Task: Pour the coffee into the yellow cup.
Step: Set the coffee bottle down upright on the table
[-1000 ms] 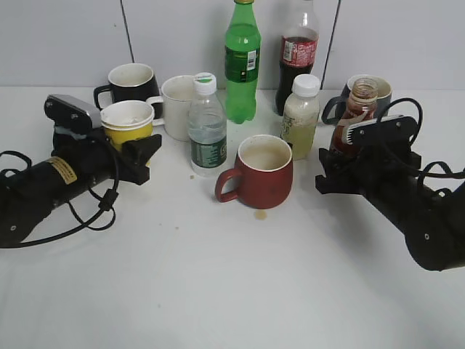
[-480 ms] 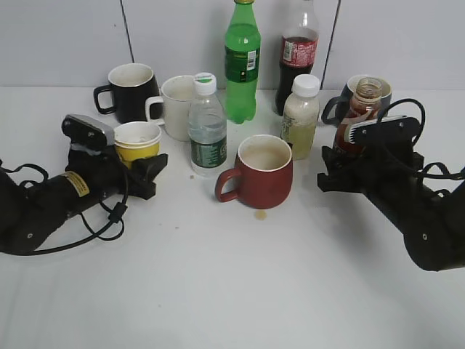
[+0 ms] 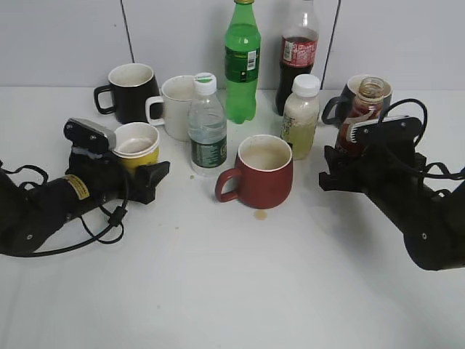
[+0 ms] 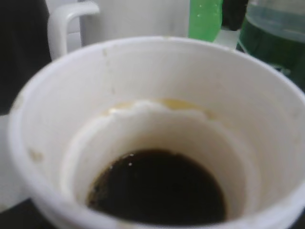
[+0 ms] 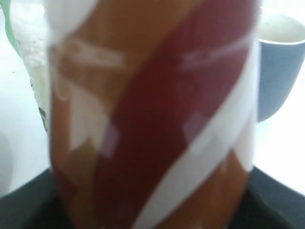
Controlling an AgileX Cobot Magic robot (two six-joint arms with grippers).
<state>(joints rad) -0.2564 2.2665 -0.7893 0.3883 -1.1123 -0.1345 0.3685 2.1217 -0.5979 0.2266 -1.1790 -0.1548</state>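
Coffee bottle (image 3: 361, 116) stands upright, uncapped, between the jaws of the right gripper (image 3: 347, 163) — the black fingers sit on either side of its lower body, closed against the label, with the bottle's neck and open mouth rising above the wrist housing. In the right wrist view the red-brown and white label (image 5: 152, 114) fills nearly everything, too close and blurred to show the finger pads themselves. A grey-blue mug (image 3: 378, 89) stands just behind the bottle, on the far side from the gripper.

Across the white table (image 3: 232, 291), the yellow cup (image 3: 138, 145) sits at the front end of the left gripper (image 3: 142, 173), its body between the black fingers, its white rim showing above them; the grip is still open, not yet closed on the cup. The left wrist view looks straight down into it — white inside, a pale stain ring partway up the wall, and dark liquid (image 4: 157, 188) pooled at the bottom.

Cup and bottle are well apart. Between the two grippers stand a dark red mug (image 3: 260, 173), a water bottle (image 3: 207, 127) and a pale juice bottle (image 3: 300, 116). Beyond the left gripper are a black mug (image 3: 131, 91) and a cream mug (image 3: 174, 105).
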